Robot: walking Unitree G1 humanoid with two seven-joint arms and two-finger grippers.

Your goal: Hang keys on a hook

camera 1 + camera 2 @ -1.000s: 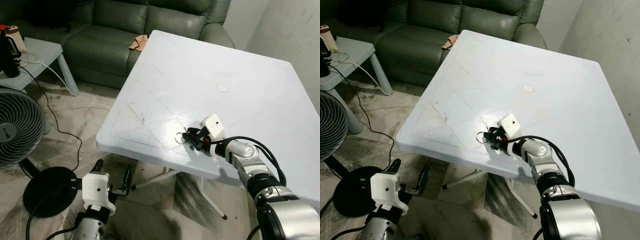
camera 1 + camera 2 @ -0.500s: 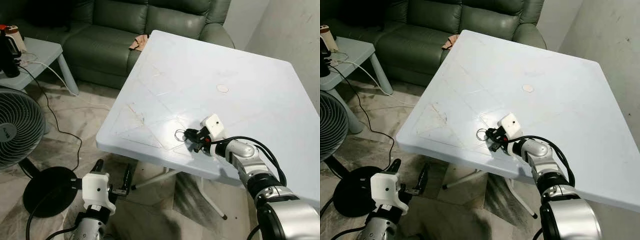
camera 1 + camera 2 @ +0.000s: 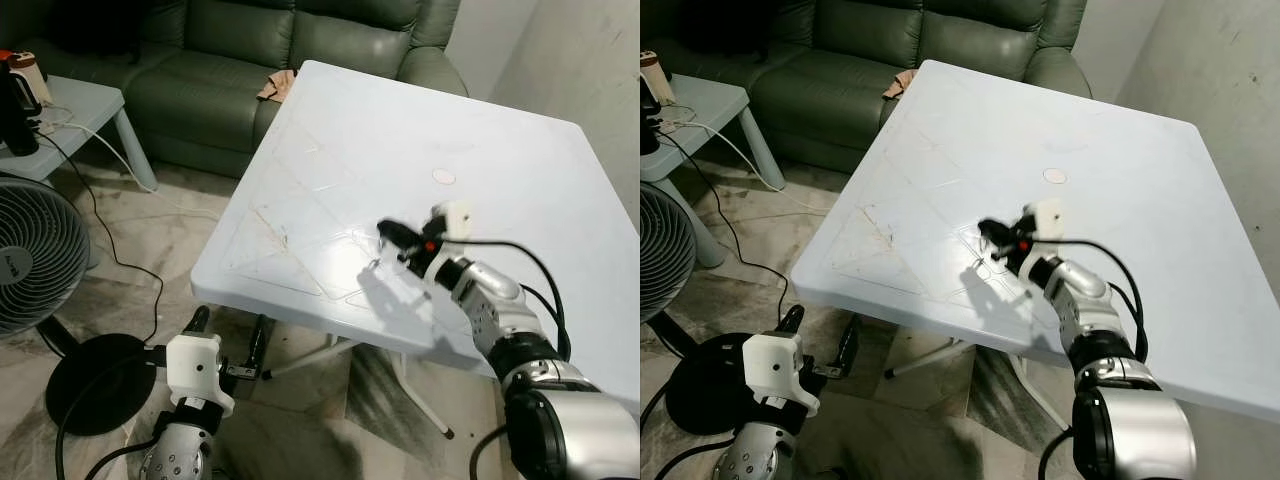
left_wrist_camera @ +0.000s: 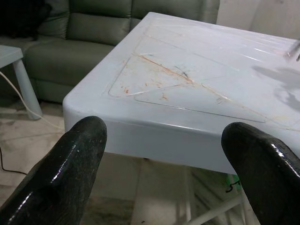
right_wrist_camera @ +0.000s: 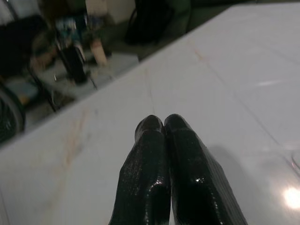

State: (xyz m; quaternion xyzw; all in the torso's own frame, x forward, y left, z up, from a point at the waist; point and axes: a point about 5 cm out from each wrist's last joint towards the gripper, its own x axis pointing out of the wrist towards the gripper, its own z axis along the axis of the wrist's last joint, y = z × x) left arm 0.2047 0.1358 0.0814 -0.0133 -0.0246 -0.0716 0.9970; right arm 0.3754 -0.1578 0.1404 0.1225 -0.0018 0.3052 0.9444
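From the head, the right gripper [image 3: 392, 234] is hovering above the table [image 3: 520, 180], pinching thin, light, likely slippery keys [image 3: 374, 262] best gripped by their ring, dangling below; the left gripper [image 4: 164, 154], fingers apart, is idling off the table's corner; right fingers [image 5: 161, 173] are pressing together.

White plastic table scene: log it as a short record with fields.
surface: white square plastic table, scuffed
right gripper: above the table's near part, fingers shut together
small metal key ring: just below that gripper; held, dangling above the table
left gripper: low by the table's near corner, open
surroundings: green leather sofa, standing fan
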